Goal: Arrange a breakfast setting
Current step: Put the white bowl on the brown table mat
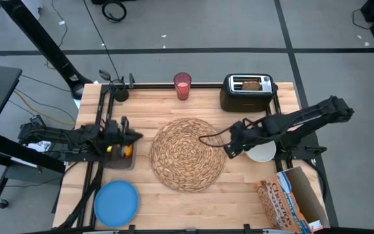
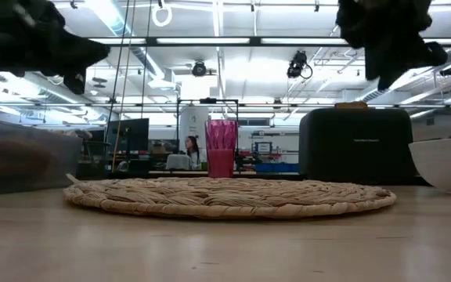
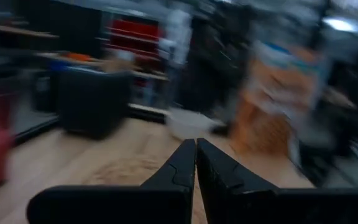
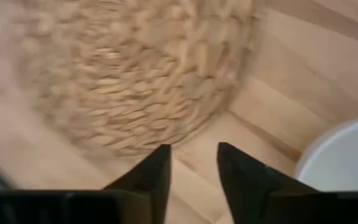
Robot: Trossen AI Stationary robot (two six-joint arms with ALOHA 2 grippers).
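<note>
The round straw placemat (image 1: 187,155) lies at the table's middle. The pink cup (image 1: 182,86) stands at the far edge, beside the black toaster (image 1: 247,91) with the toast slice (image 1: 250,83) in its slot. The white bowl (image 1: 263,153) sits right of the mat, partly under my right arm. The blue plate (image 1: 116,203) lies at the near left. My right gripper (image 4: 191,158) is open and empty, above the table between the mat's right rim and the bowl (image 4: 344,158). My left gripper (image 3: 196,149) is shut and empty, left of the mat. The apple does not show.
An orange cereal box (image 1: 289,198) lies at the near right corner. A clear bin (image 1: 119,156) with yellow and orange items sits under my left gripper. A dark cable (image 1: 210,138) lies over the mat's right part. Bare wood shows near the front edge.
</note>
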